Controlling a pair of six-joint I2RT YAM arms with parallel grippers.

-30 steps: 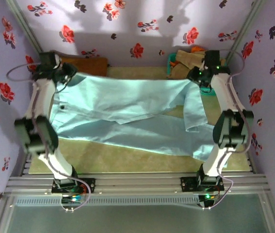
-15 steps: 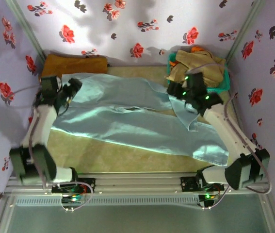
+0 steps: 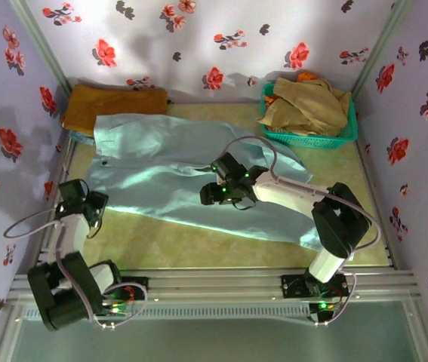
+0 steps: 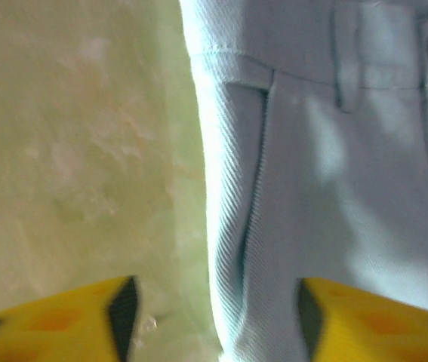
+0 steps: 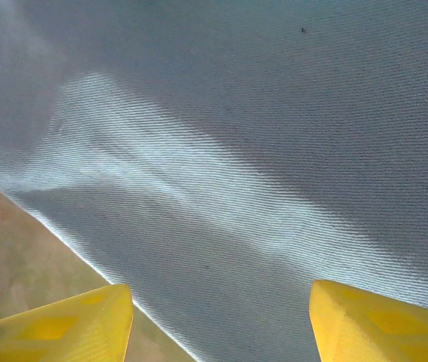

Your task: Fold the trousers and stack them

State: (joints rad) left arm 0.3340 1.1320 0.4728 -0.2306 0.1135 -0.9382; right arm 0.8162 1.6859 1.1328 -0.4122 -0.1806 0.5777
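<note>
We find the large pale blue-grey trousers of thin cloth [image 3: 161, 177] spread across the yellow-green table [image 3: 198, 245], waistband leftward. Just behind them, far left, lies the folded mustard-brown cloth [image 3: 115, 99]. Far right, the teal plastic basket [image 3: 304, 139] holds the crumpled beige-tan garments [image 3: 308, 102]. The right pincer [image 3: 212, 194] stands above the trousers.

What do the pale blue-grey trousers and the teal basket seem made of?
Pale blue-grey trousers: likely thin woven twill, smooth with a slight sheen; fine diagonal ribs show close up. Teal slotted basket: probably moulded plastic, judging by its latticed wall, though too small to confirm.
</note>
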